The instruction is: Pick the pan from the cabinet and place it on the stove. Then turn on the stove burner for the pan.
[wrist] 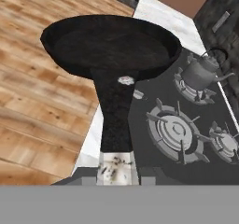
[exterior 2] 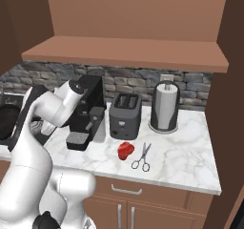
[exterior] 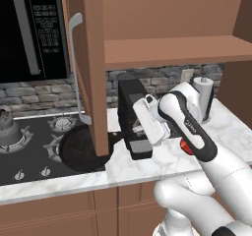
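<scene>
The pan point(exterior: 78, 149) sits over the stove's point(exterior: 29, 168) right edge, its handle toward the worktop point(exterior: 162, 163). A kettle point(exterior: 6, 124) stands on the stove's left. On the worktop, the toaster point(exterior 2: 125, 114) lies between the coffee machine point(exterior 2: 88, 111) and the paper towel roll point(exterior 2: 165, 106).

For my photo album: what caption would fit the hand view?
End effector shut on the black pan's handle, carrying it above the stove.

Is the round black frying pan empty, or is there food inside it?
Empty. In the hand view the round black frying pan shows a bare dark inside. The gripper holds its handle above the black gas cooktop.
</scene>
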